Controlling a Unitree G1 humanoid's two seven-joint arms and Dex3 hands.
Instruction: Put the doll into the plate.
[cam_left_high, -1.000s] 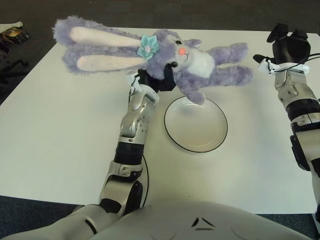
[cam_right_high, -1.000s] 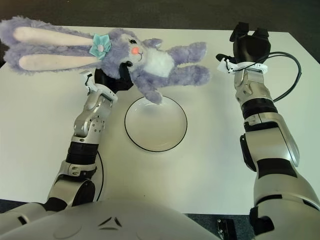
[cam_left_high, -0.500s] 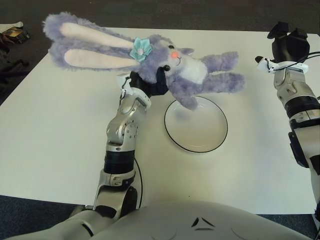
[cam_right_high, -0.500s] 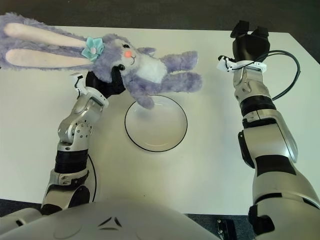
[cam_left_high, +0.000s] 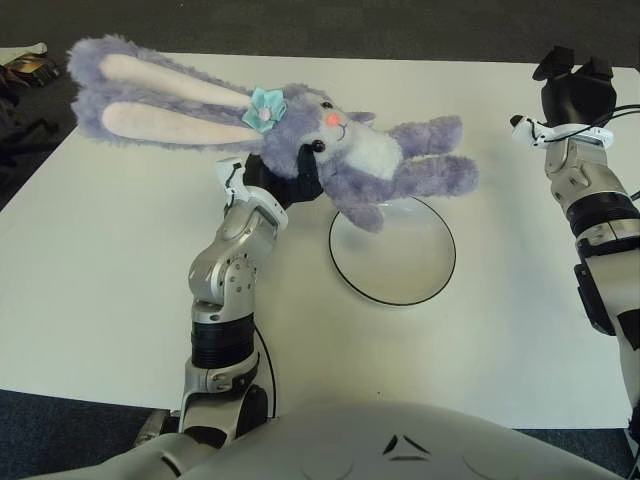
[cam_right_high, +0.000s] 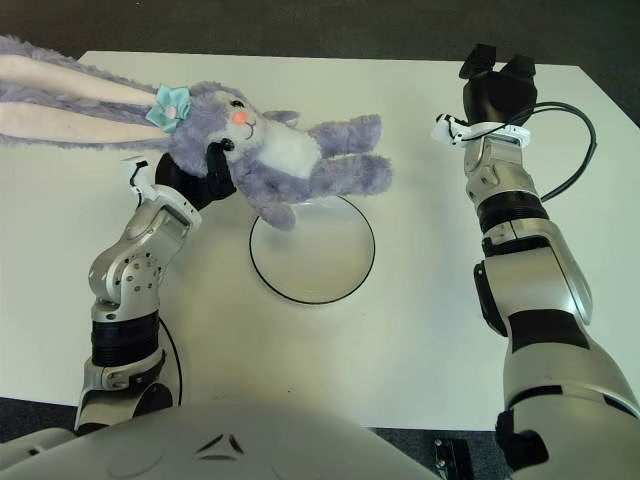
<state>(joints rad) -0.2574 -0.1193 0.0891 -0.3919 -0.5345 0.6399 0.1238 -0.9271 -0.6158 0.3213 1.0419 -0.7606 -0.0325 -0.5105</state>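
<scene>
Since a second ago the left hand (cam_left_high: 283, 178) has drifted away from the plate (cam_left_high: 392, 249), carrying the doll (cam_left_high: 340, 155) with it. Fingers clamped on doll's neck; doll held aloft, its lower body above plate's far rim. Right hand (cam_left_high: 568, 92) idle, well right of plate. Placement not done: lowering and release remain.

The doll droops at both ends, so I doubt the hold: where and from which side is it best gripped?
Grip the doll at the neck, from below, where the left hand already holds it: the narrowest part, between long ears and body.
</scene>
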